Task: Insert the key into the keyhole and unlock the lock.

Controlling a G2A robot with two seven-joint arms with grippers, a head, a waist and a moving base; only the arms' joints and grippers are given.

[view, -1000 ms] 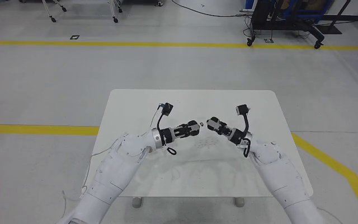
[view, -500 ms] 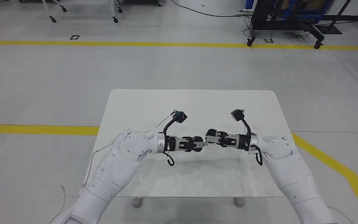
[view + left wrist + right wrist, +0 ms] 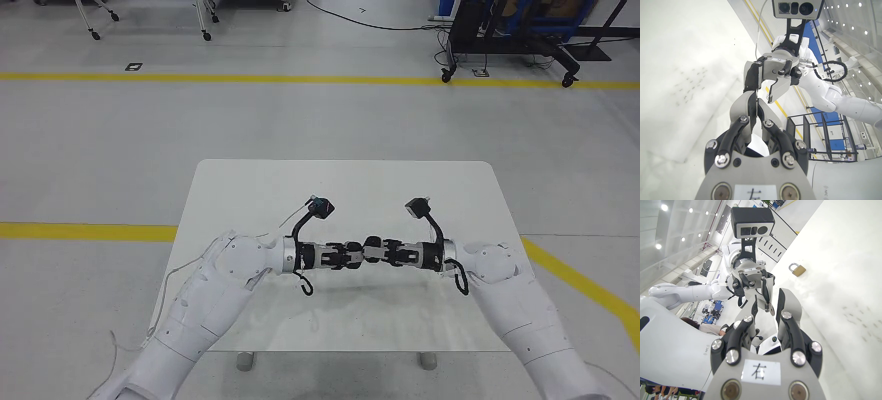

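Two grippers, meeting above the table (image 3: 450, 190). Left gripper (image 3: 756, 100): clamped on a thin metal tab, probably the key (image 3: 771, 310). Right gripper (image 3: 769, 298): fingers spread either side of it. Lock (image 3: 797, 269): flat on the table, well apart. Risk I see: key slips or twists if the hand-over mistimes.

Your left arm (image 3: 240, 262) and right arm (image 3: 495, 262) lie stretched over the middle of the table (image 3: 340, 190), forearms nearly in one line and wrists pointing at each other. The grippers meet tip to tip. Your left gripper (image 3: 756, 101) is pinched tight on the key (image 3: 771, 310), fingers pressed together. Your right gripper (image 3: 768, 298) has its fingers only partly open — one on either side of the left one's fingertips — and whether they touch cannot be told.
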